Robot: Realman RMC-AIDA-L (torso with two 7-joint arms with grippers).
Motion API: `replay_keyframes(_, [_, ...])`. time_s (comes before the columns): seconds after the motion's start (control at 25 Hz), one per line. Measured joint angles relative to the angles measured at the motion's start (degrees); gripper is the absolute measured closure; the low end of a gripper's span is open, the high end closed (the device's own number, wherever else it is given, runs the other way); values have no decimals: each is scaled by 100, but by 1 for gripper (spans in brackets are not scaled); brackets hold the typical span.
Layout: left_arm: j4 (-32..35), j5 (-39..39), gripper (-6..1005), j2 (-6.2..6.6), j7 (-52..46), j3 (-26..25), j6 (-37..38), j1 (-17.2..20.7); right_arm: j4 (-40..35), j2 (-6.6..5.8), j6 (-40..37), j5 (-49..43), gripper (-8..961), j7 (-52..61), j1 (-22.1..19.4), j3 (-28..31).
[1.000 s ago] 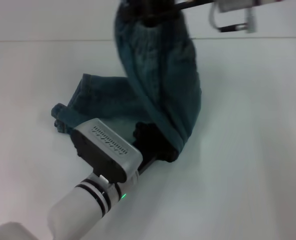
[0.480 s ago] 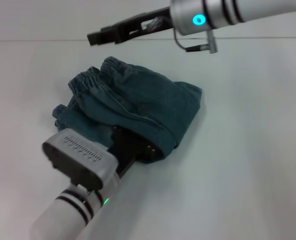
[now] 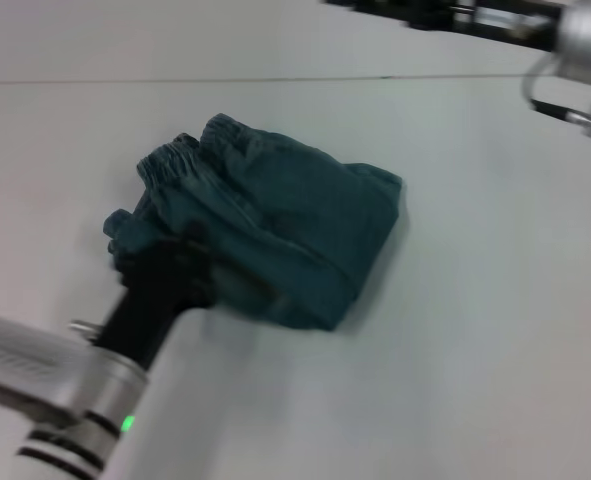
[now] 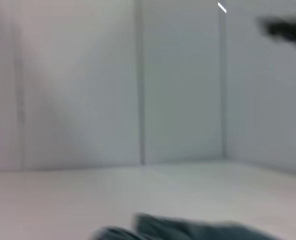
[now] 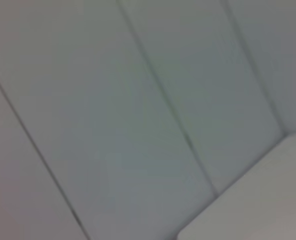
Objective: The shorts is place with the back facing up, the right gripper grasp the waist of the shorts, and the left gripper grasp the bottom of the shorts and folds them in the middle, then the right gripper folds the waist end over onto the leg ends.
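The dark teal shorts [image 3: 285, 225] lie folded in a compact bundle on the white table [image 3: 475, 330]. Their gathered waistband [image 3: 190, 150] rests on top at the far left of the bundle, and a strip of the cloth [image 4: 188, 231] also shows in the left wrist view. My left gripper [image 3: 187, 255] is low on the table, touching the bundle's near left edge. My right gripper [image 3: 375, 8] hovers high beyond the shorts, apart from them and holding no cloth. It appears as a dark blur [image 4: 283, 30] in the left wrist view. The right wrist view shows no shorts.
The shorts are the only thing on the white table. A panelled wall [image 5: 137, 100] stands behind it, and the table's far edge [image 3: 275, 79] runs just beyond the bundle. Bare surface stretches to the right of the shorts and in front of them.
The lifted waist end came down onto the leg ends and was let go. My right arm has swung up and to the right. My left arm has pulled back toward the near left.
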Motion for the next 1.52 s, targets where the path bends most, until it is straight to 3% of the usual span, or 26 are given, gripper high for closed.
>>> replay_keyframes(0.12, [499, 80, 895, 42, -1142, 57, 655, 64, 118, 5, -420, 302, 261, -1051, -682, 250])
replay_keyframes(0.2, [1244, 317, 889, 53, -2249, 340, 1147, -11, 196, 24, -718, 351, 258, -1690, -1045, 301])
replay_keyframes(0.24, [1586, 463, 885, 60, -2767, 489, 1350, -63, 307, 47, -982, 368, 256, -2277, -1423, 313])
replay_keyframes(0.4, [3092, 936, 872, 63, -4656, 1450, 1933, -327, 505, 66, -1162, 348, 220, -2946, -1875, 232])
replay_keyframes(0.52, [3904, 1053, 827, 25, -5457, 2186, 1986, -444, 550, 70, -1134, 252, 192, -3121, -2060, 94])
replay_keyframes(0.72, [4135, 1056, 637, 23, -5678, 2507, 1897, -552, 520, 70, -882, -197, 115, -3030, -2046, -129])
replay_keyframes(0.92, [4308, 1058, 384, 18, -5961, 2849, 1700, -640, 492, 82, -368, -271, 30, -2855, -2015, -706])
replay_keyframes(1.0, [4351, 1058, 333, 17, -6033, 2912, 1676, -652, 462, 81, -301, -262, -4, -2819, -2016, -793])
replay_keyframes(1.52, [4440, 1017, 48, 19, -6069, 2919, 1685, -605, 449, 81, -341, -142, -5, -2776, -2016, -837])
